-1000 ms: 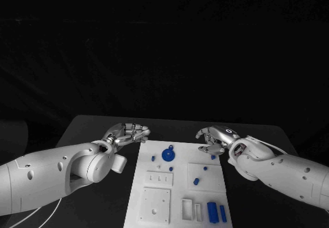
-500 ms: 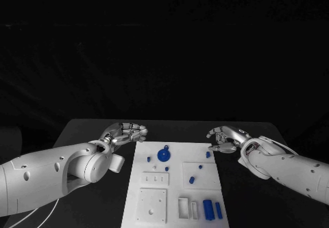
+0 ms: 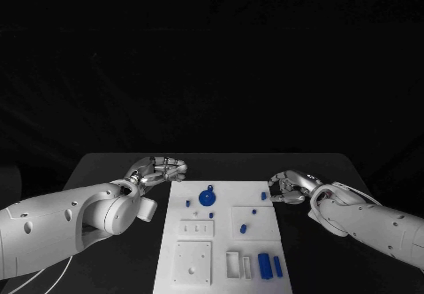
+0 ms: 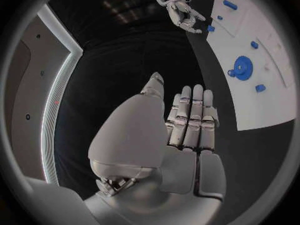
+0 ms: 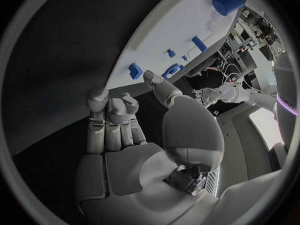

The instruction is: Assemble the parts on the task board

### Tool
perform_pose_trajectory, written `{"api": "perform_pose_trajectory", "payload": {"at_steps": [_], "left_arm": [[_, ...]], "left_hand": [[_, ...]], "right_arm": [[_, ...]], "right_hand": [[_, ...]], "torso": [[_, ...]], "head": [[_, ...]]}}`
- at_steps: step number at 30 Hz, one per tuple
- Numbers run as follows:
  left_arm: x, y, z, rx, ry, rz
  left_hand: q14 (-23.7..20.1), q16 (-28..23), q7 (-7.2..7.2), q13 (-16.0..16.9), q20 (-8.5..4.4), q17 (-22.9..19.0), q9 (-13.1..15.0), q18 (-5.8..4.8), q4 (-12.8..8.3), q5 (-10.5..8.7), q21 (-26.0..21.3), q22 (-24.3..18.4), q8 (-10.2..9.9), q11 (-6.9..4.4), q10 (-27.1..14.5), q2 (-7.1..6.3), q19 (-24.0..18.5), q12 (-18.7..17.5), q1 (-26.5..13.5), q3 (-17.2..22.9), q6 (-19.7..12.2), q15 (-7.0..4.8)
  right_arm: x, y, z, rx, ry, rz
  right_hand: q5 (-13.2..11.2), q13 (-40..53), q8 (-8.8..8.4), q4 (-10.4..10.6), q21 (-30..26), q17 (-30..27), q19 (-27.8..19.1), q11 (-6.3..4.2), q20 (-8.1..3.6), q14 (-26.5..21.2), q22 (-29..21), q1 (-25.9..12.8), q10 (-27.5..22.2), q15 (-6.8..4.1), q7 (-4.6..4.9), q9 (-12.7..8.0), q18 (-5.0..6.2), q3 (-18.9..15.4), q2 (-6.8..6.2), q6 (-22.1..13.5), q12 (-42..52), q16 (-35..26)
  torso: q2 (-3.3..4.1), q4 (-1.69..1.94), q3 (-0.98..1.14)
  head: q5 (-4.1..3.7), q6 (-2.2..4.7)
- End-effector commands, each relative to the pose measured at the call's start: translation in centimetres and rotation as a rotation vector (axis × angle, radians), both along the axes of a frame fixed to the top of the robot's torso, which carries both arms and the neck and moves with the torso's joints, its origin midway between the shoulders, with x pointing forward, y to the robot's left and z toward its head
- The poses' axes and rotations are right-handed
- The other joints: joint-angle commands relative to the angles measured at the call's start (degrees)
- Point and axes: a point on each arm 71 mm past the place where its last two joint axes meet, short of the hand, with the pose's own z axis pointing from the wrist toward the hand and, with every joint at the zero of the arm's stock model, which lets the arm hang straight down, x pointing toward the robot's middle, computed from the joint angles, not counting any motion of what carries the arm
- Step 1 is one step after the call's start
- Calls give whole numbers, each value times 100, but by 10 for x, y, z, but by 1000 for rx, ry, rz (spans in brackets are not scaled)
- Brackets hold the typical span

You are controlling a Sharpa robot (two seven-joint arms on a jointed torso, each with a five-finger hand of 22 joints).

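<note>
Coming down beside the task board (image 3: 221, 245): right hand (image 3: 290, 186), fingers curled on nothing; left hand (image 3: 159, 169) staying beside it, fingers together, empty.

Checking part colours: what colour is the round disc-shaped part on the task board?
Blue round part on the white task board; clearest in head view.

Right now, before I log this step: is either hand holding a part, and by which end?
Nothing is held. The left hand and right hand hang beside the task board, fingers empty.
</note>
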Motion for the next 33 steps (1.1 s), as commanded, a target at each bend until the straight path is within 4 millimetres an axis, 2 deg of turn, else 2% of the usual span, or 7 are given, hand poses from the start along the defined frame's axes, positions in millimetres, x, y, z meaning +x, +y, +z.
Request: {"api": "perform_pose_trajectory", "payload": {"at_steps": [1, 5, 9, 14, 21, 27, 33], "left_arm": [[0, -3, 1, -14, -2, -23], [0, -2, 0, -13, 0, -23], [0, -1, -1, -12, 1, -21], [0, -1, -1, -12, 2, -19], [-1, 0, 0, -11, 2, -19], [0, 0, 0, -10, 2, -18], [-1, 0, -1, -11, 3, -20]], "left_hand": [[40, 21, 52, -7, -6, 8, -7, 34, -6, -31, 39, 130, -25, 16, 0, 36, 41, -17, -26, -27, 35, -7], [38, 22, 53, -9, -7, 8, -8, 33, -6, -31, 40, 130, -25, 18, -3, 37, 40, -20, -28, -29, 36, -7], [36, 23, 53, -10, -8, 8, -8, 32, -6, -32, 40, 129, -26, 20, -7, 39, 38, -24, -30, -32, 36, -7], [33, 24, 54, -12, -8, 8, -9, 30, -7, -32, 41, 129, -26, 24, -11, 38, 37, -29, -31, -34, 37, -7], [31, 25, 55, -13, -9, 9, -9, 29, -8, -32, 41, 129, -27, 27, -14, 38, 35, -32, -31, -36, 38, -7], [29, 26, 53, -14, -10, 9, -9, 29, -9, -32, 42, 129, -27, 28, -16, 38, 34, -34, -30, -36, 38, -7], [26, 27, 56, -15, -10, 9, -10, 28, -9, -32, 42, 129, -28, 32, -18, 36, 32, -38, -29, -39, 38, -7]], "right_arm": [[0, 3, -4, -5, 16, 13], [2, 8, -8, -6, 23, 12], [3, 10, -12, -12, 30, 9], [3, 11, -16, -17, 40, 7], [3, 13, -20, -26, 42, 5], [4, 17, -21, -27, 43, 6], [5, 21, -23, -56, 33, 21]], "right_hand": [[-80, -8, -24, -4, 17, 17, 2, 21, -26, 8, 93, 7, -45, 37, 55, -7, 363, -49, 83, 18, 35, -12], [-160, -11, -26, -2, 17, 27, 6, 23, -30, 9, 90, 10, -48, 39, 57, -10, 363, -57, 106, 17, 45, -12], [-194, -14, -26, 0, 18, 34, 9, 23, -32, 11, 88, 13, -49, 39, 57, -12, 363, -57, 129, 20, 51, -11], [-244, -18, -25, 1, 19, 43, 14, 22, -36, 16, 87, 20, -48, 38, 56, -13, 363, -51, 157, 26, 59, -9], [-571, -42, -15, 31, 15, 73, 19, 12, -39, 21, 83, 85, -55, 29, 44, -22, 363, 72, 213, 70, 80, -22], [-666, -53, -5, 57, 14, 84, 19, -10, -38, 25, 84, 113, -56, 8, 21, -24, 363, 151, 241, 98, 87, -30], [-777, -71, 10, 132, 18, 99, 29, -30, -36, 39, 84, 131, -43, -12, 1, -28, 363, 295, 280, 142, 97, -40]], "torso": [[-1, 10, -10], [-6, 15, -14], [2, 16, -28], [2, 8, -27], [-3, 5, -35], [-7, 6, -31], [-7, 5, -33]], "head": [[-3, -22], [-23, -22], [-23, -23], [-6, -39], [35, -74], [25, -79], [56, -89]]}}
